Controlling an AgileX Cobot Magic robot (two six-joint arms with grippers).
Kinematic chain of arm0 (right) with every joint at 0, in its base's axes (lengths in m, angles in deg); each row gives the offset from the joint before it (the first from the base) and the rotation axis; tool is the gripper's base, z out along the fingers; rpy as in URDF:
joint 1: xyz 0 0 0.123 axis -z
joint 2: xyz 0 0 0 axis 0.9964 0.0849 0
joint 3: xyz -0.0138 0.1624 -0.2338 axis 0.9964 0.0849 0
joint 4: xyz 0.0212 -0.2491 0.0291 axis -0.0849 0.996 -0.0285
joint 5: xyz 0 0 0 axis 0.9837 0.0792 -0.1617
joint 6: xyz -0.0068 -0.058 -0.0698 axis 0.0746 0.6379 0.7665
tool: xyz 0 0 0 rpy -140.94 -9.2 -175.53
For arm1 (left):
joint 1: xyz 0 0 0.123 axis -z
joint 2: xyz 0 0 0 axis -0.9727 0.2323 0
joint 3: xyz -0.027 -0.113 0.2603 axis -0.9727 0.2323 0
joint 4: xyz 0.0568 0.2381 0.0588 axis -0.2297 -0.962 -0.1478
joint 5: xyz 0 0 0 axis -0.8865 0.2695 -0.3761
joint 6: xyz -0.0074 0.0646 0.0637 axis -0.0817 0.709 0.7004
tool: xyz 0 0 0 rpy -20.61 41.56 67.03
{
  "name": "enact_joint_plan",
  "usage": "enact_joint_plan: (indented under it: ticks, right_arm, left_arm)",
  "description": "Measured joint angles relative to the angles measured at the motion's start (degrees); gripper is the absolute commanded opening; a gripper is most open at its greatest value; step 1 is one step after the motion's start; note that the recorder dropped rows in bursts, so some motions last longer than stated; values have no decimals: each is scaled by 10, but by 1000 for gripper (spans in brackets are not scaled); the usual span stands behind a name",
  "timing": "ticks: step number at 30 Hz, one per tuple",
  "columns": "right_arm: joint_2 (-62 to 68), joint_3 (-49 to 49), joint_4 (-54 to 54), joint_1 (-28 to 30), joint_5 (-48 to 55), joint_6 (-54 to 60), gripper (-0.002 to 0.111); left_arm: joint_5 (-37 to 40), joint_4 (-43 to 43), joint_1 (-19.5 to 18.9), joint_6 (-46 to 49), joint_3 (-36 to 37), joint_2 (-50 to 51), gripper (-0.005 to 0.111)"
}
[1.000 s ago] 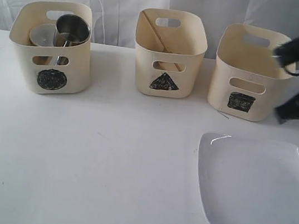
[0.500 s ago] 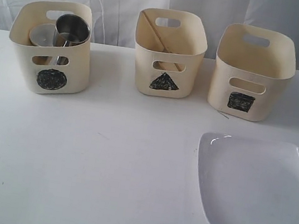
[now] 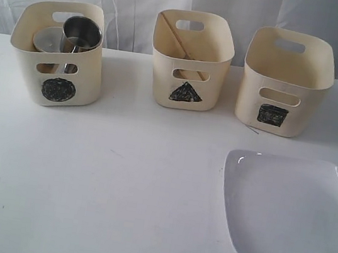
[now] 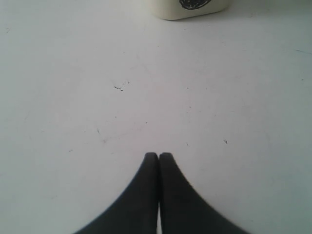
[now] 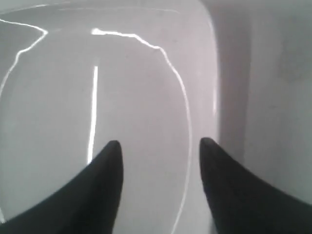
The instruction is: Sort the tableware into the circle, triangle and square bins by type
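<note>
The large white square plate point(image 3: 289, 214) lies flat by the table's point(image 3: 117, 176) right edge, toward its near corner in the exterior view. The right gripper point(image 5: 161, 141) is over the plate's right rim, its jaws spread apart and holding nothing. The plate is glossy, with rounded corners and a raised lip. The left gripper point(image 4: 158, 155) is pressed together over bare table, with the circle bin point(image 4: 187, 7) ahead of it. A steel mug point(image 3: 81, 32) stands in that bin.
</note>
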Motion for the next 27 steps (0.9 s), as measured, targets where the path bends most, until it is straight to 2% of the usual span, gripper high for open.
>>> enact_joint_plan:
  ticks: [4,7,11,16,18,20,23,24,27]
  right_arm:
    - [13,0,6,0,-94,22,58]
    - [48,0,-29,0,-123,88,58]
    - [104,-1,-138,0,-70,285,58]
    - [152,-2,-257,0,-14,456,55]
    - [168,-4,-293,0,-1,507,48]
    - [186,-8,-316,0,8,550,34]
    - [206,-12,-336,0,13,573,4]
    - [209,-13,-342,1,18,570,0]
    - [214,-17,-336,5,27,538,0]
  left_arm:
    - [0,0,0,0,0,0,0]
    - [0,0,0,0,0,0,0]
    - [0,0,0,0,0,0,0]
    - [0,0,0,0,0,0,0]
    - [0,0,0,0,0,0,0]
    - [0,0,0,0,0,0,0]
    - [0,0,0,0,0,0,0]
    - [0,0,0,0,0,0,0]
    - [0,0,0,0,0,0,0]
